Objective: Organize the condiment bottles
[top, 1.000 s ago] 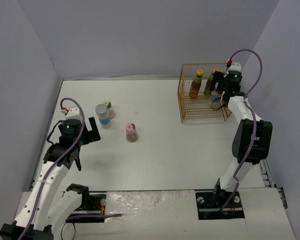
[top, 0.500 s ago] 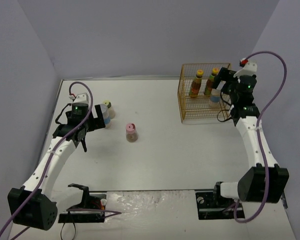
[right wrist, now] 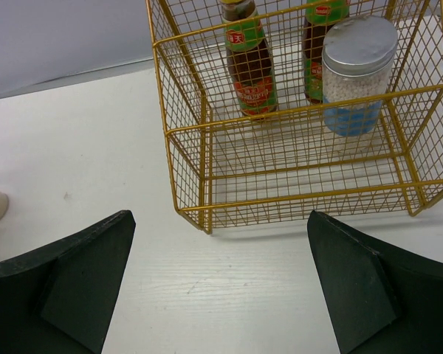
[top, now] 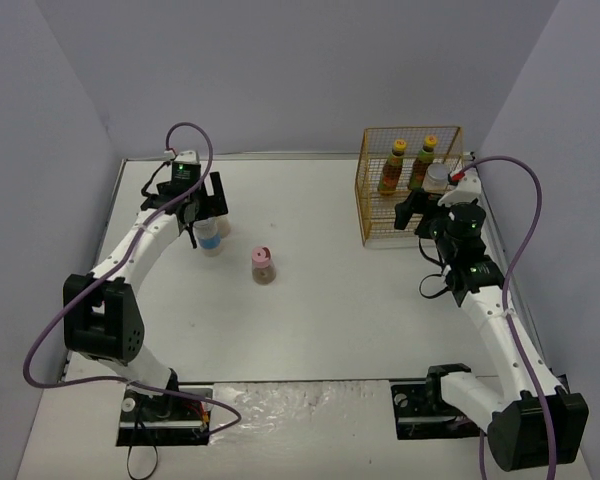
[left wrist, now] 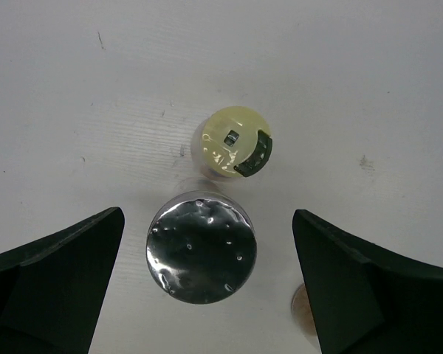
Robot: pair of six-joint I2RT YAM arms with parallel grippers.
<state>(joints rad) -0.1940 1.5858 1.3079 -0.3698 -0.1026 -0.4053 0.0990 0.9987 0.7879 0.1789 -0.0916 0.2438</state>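
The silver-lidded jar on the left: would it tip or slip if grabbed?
The silver-lidded jar looks stout and round, so it probably resists tipping. Its round body looks smooth, so it might slip a little. The yellow-green-capped bottle stands close, so a push could knock it.

1. A yellow wire basket (top: 363,190) was seen at the upper right, holding two tall yellow-capped bottles (top: 391,170) and one silver-lidded bottle (top: 437,180).
2. The right gripper (top: 412,212) was held just beside the basket's near side.
3. The left gripper (top: 204,208) was positioned over a second silver-lidded bottle (top: 211,240) at the upper left.
4. A pink-capped bottle (top: 263,266) was found upright, apart, left of centre.
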